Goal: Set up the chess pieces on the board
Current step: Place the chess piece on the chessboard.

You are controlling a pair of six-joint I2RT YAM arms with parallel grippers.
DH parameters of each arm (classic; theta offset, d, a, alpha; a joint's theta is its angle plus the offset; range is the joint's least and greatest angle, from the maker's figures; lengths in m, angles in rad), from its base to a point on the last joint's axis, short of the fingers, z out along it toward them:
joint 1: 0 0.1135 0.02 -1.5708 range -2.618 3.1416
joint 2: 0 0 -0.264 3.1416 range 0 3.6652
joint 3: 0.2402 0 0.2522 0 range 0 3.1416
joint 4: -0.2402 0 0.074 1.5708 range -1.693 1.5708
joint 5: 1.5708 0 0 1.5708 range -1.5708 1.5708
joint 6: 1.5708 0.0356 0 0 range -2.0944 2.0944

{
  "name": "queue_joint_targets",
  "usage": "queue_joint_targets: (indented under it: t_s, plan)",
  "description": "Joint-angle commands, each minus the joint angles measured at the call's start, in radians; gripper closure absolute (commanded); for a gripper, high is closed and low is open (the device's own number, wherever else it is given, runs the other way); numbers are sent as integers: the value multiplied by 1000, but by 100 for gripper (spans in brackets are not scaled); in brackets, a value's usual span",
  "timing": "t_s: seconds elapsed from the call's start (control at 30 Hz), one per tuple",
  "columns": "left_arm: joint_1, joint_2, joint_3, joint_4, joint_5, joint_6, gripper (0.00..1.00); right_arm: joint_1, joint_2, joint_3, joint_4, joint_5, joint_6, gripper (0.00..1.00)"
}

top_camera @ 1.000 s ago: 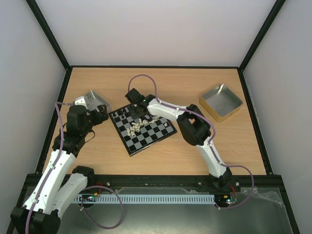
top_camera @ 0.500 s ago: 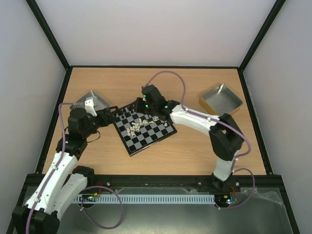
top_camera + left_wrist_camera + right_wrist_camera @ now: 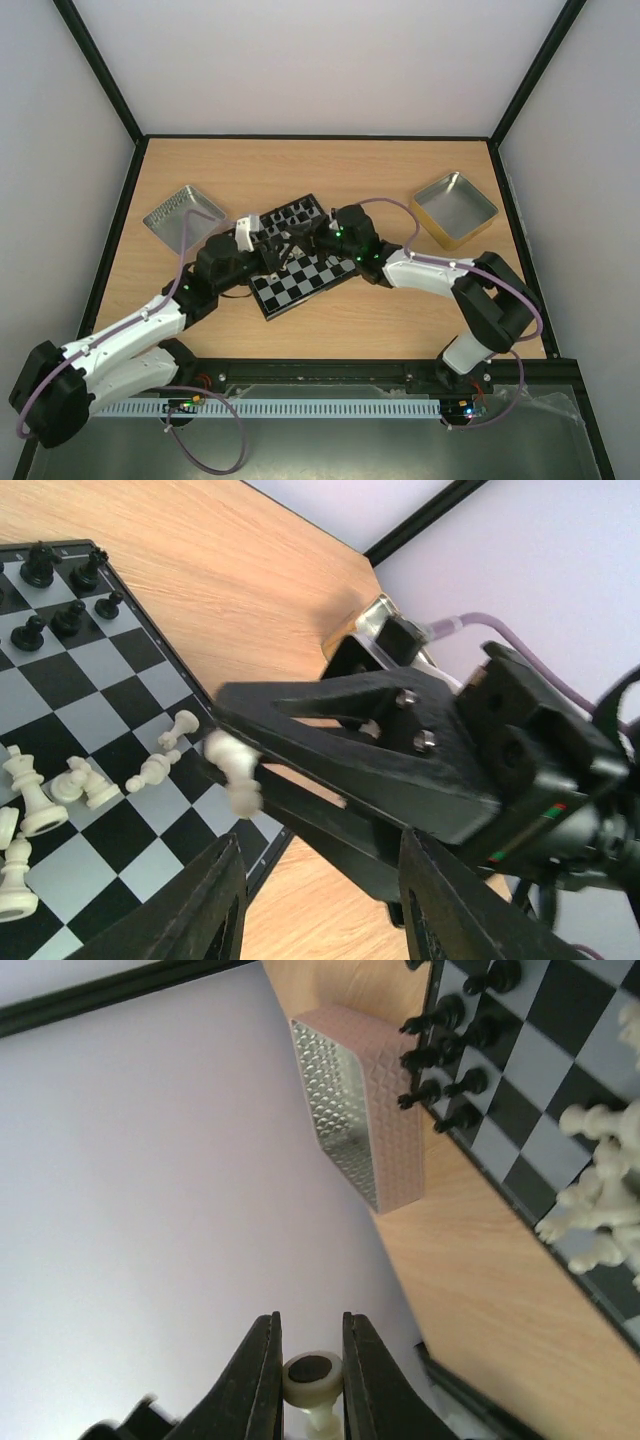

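Observation:
The board (image 3: 300, 285) lies tilted at the table's middle. Black chess pieces (image 3: 60, 610) stand in rows along its far edge. Several white chess pieces (image 3: 90, 785) lie or stand loose near its middle. My right gripper (image 3: 312, 1380) is shut on the round base of a white piece (image 3: 312, 1372). In the left wrist view that piece (image 3: 235, 770) hangs blurred above the board's corner. My left gripper (image 3: 320, 910) is open and holds nothing. Its fingers (image 3: 200, 900) sit just below the right gripper's fingers (image 3: 330, 705). From above, both grippers (image 3: 275, 245) meet over the board.
A silver tray (image 3: 183, 213) stands left of the board, also in the right wrist view (image 3: 365, 1100). A gold tray (image 3: 453, 207) sits at the far right. Black rails border the wooden table (image 3: 400, 320).
My left arm swung right from the silver tray to over the board, and its jaws narrowed. My right gripper pulled back right and nearer, still holding the white piece.

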Motion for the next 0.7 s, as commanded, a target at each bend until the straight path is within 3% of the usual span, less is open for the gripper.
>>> queue_joint_targets:
  t_s: [0.0,0.27,0.47,0.67]
  plan:
    - [-26,30,7,95,-113,-16,57,-16,-77,-48,122,-19,188,91]
    - [-27,94,26,153,-95,41,63,-17,-99,-73,134,-55,239,91]
    - [-28,119,32,192,-69,74,83,-17,-108,-69,121,-48,230,91]
    - [-27,127,50,189,-71,121,93,-17,-112,-70,81,-46,192,91]
